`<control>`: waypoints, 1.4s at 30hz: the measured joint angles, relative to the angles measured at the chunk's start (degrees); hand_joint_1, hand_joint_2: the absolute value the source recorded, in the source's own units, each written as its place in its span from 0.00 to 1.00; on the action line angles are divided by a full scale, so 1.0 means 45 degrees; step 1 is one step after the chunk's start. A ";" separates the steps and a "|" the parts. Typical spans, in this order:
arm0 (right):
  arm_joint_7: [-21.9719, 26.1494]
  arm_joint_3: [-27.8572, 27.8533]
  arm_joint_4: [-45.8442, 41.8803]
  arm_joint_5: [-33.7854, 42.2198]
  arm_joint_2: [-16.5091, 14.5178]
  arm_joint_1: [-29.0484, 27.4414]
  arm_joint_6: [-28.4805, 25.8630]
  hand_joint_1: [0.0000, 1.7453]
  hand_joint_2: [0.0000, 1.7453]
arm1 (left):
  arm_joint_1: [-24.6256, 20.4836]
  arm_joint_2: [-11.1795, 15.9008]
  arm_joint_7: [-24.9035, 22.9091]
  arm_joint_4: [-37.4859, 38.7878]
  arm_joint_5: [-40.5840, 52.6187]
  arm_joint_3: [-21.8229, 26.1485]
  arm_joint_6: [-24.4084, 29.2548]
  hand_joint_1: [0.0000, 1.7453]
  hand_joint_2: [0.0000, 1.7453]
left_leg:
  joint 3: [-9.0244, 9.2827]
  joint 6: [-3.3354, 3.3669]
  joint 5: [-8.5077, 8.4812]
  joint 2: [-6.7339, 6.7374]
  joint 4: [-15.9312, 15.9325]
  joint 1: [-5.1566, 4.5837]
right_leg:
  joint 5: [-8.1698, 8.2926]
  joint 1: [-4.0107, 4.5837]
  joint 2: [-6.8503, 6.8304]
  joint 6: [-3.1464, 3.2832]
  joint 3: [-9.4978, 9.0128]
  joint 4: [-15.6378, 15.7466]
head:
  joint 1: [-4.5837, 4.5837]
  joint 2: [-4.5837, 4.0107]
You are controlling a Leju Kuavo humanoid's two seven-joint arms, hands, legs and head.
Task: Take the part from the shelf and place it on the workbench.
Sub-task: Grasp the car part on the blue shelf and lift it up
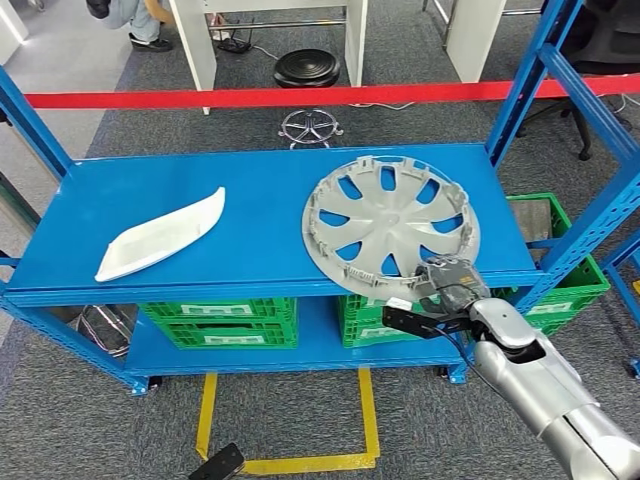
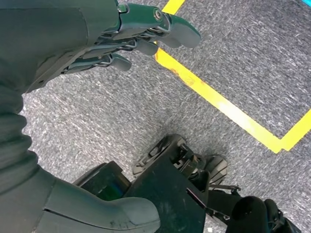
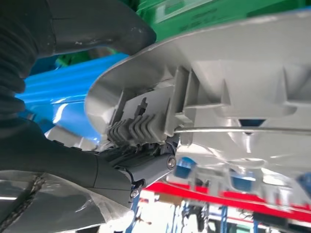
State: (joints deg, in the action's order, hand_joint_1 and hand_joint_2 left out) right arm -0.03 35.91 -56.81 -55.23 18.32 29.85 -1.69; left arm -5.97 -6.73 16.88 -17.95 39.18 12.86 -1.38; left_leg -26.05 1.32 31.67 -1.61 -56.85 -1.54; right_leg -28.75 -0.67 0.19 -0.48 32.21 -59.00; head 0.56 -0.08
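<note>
The right hand (image 1: 445,285) is gripping the hubcap's (image 1: 389,215) near rim on the shelf (image 1: 249,200), fingers (image 3: 146,167) clamped underneath; left hand (image 2: 110,43) is hanging, fingers apart.

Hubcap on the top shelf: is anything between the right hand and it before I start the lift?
Nothing visible stands between them. The right hand is already at the near rim of the grey hubcap, and the right wrist view shows its fingers against the rim's underside. The white trim piece lies well apart, further along the shelf.

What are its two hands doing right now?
Left hand: open, holding nothing, hanging over the floor.
Right hand: gripping the rim of the hubcap.
</note>
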 joint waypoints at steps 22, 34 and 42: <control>-0.0878 -0.0094 -0.2395 -0.3790 0.0552 -0.0962 -0.1645 1.00 1.00 | 0.0218 0.0084 0.0043 -0.0101 -0.2525 -0.0131 -0.0329 0.00 1.00 | -0.0020 0.0000 0.0002 0.0002 -0.0004 -0.0001 | 0.0000 -0.0001 0.0005 0.0000 0.0023 0.0002 | -0.0001 0.0001; -0.0947 -0.0204 -0.8134 -0.4979 0.1455 -0.2743 -0.3490 1.00 1.00 | 0.0217 0.0017 0.0629 -0.0208 -0.3556 0.0396 0.0262 0.00 1.00 | -0.0063 0.0000 0.0002 -0.0007 -0.0002 0.0001 | -0.0002 0.0002 -0.0001 -0.0001 0.0068 0.0002 | 0.0000 -0.0001; -0.0892 -0.0953 -1.0898 -0.5435 0.1569 -0.5283 -0.5868 1.00 1.00 | 0.0225 -0.0333 0.1571 -0.0624 -0.4240 0.0595 0.0521 0.00 1.00 | -0.0130 0.0071 0.0034 -0.0024 -0.0122 -0.0045 | 0.0049 -0.0039 -0.0030 -0.0104 0.0074 0.0056 | 0.0002 -0.0001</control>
State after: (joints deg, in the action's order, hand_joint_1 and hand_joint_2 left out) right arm -4.04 31.62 -105.85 -79.69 25.38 6.08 -28.10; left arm -4.96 -8.23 23.95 -20.76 20.10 15.54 0.96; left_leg -26.64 1.64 31.82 -1.72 -57.39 -1.74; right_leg -28.53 -0.85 0.05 -0.95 32.54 -58.74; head 0.57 -0.08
